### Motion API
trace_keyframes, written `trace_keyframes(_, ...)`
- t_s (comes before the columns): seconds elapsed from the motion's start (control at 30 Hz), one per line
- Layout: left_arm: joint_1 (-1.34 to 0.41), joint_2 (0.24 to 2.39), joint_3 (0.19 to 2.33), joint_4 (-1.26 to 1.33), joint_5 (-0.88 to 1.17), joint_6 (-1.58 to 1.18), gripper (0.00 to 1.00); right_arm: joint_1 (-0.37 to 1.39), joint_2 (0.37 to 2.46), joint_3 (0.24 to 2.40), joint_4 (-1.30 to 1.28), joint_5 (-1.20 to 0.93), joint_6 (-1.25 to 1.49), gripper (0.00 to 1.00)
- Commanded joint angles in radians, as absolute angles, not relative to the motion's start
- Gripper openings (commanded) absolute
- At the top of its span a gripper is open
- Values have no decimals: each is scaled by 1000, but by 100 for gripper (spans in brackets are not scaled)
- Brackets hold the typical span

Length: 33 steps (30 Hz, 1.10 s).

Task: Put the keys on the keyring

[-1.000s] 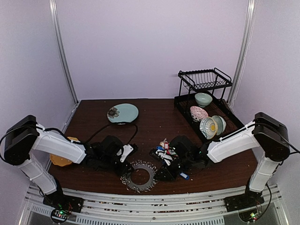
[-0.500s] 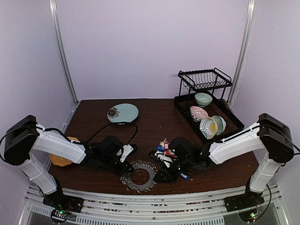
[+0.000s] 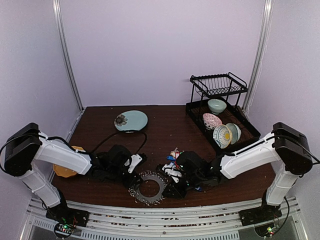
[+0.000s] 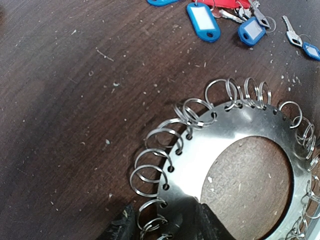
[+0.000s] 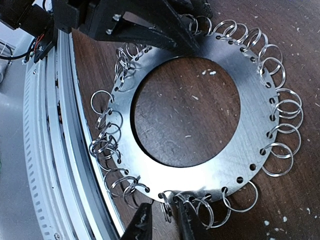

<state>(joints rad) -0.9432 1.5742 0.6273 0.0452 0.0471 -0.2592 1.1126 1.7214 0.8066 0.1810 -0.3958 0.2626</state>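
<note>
The keyring (image 3: 149, 188) is a flat metal ring plate (image 4: 235, 132) fringed with small split rings, lying near the table's front edge. My left gripper (image 4: 167, 227) is shut on its band at the left side, one finger (image 4: 122, 227) outside the rim and the other in the hole. My right gripper (image 5: 165, 225) is open at the plate's (image 5: 250, 100) opposite rim, with one split ring (image 5: 167, 210) between its fingertips. The keys (image 3: 173, 156), with blue (image 4: 203, 21) and red tags, lie loose on the table behind the ring.
A dish rack (image 3: 240, 131) holding patterned bowls stands at the back right. A teal plate (image 3: 131, 120) lies at the back, a black cable (image 3: 142, 137) in front of it. A yellow object (image 3: 60, 171) sits under the left arm. The metal rail (image 5: 45, 150) runs close to the ring.
My right arm has slid left to the ring's rim and its jaws have widened. The left arm and the ring have stayed put.
</note>
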Motion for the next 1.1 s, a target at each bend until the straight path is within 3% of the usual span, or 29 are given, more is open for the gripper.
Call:
trace_keyframes(0.0, -938, 1562, 617, 81, 56, -250, 42, 1126, 1743, 831, 153, -376, 263, 21)
trace_keyframes(0.33, -938, 1564, 621, 81, 55, -246, 42, 1142, 1769, 841, 136, -384, 263, 19)
trace_keyframes(0.53, -937, 1561, 618, 81, 55, -246, 42, 1144, 1774, 849, 126, -388, 256, 0)
trace_keyframes(0.67, -937, 1546, 611, 89, 62, -245, 42, 1142, 1743, 849, 124, -377, 244, 0)
trace_keyframes(1.07, -981, 1098, 555, 222, 181, -21, 44, 1145, 1383, 943, -2, -226, -141, 0)
